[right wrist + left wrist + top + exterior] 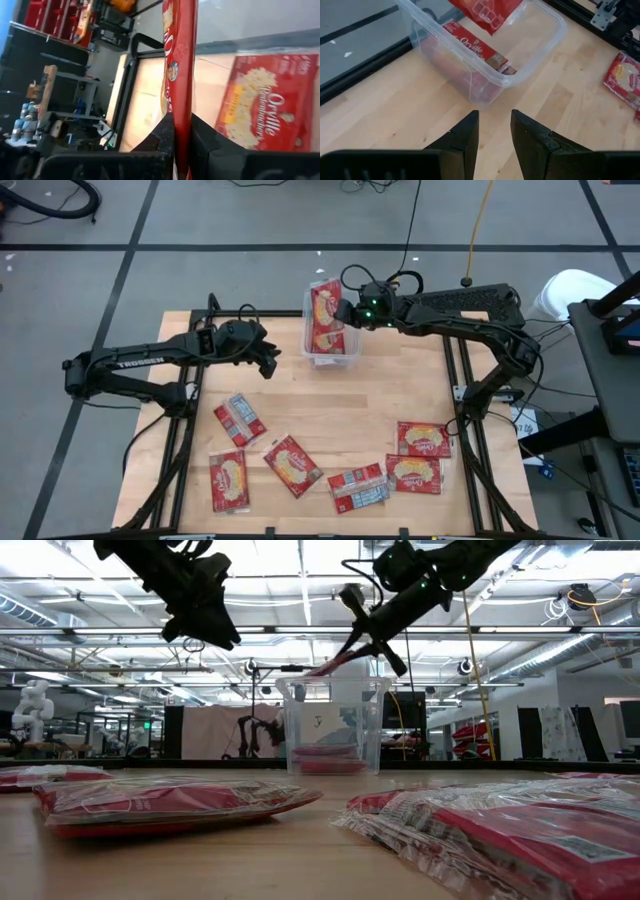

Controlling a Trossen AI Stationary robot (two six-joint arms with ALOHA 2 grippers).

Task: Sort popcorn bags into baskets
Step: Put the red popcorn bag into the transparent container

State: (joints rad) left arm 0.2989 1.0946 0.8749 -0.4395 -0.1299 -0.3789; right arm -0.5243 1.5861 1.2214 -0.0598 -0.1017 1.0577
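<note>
One popcorn bag (180, 65) is pinched edge-on between the fingers of the right gripper (181, 131), a grip seen plainly only in the right wrist view, while the high view places it directly above the clear basket (347, 356). Another bag (476, 46), lying flat inside the basket below that gripper, is shown by the left wrist view. Ahead of the empty, parted left gripper (493, 131) the basket is seen, and six more bags (291, 463) are scattered on the table (400, 395) below both grippers in the high view.

One clear plastic tub (332, 355) stands on the table. Six popcorn bags lie loose on the wood, e.g. one (239, 419). One more bag (326, 315) hangs above the tub, and at least one (475, 46) lies inside it. Two robot arms are in view.
</note>
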